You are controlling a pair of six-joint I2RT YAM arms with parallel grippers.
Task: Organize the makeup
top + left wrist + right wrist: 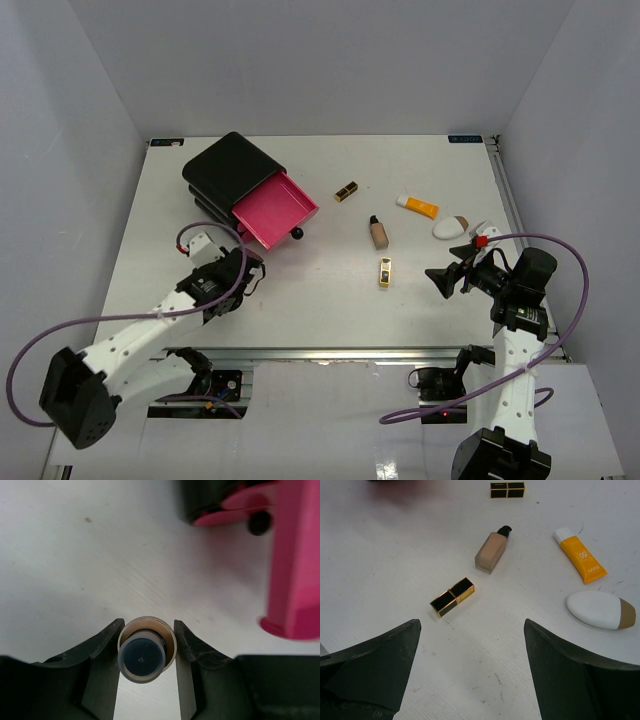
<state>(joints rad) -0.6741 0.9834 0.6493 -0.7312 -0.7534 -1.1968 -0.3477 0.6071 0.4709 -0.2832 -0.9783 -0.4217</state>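
Your left fingers (102,652) clamp a beige dark-capped cylinder end-on; open pink drawer (292,580) at 2 o'clock; right fingers (375,665) wide, empty.

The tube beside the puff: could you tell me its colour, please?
Orange tube, white cap; right wrist view shows it best.

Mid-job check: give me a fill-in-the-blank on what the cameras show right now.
1. The left gripper holds a beige cylinder, while the right gripper holds ____.
2. The black box has one drawer pulled out, coloured ____.
3. On the table lie ____ lipstick tubes.
4. The orange tube has a ____ cap.
Missing words: nothing, pink, two, white.
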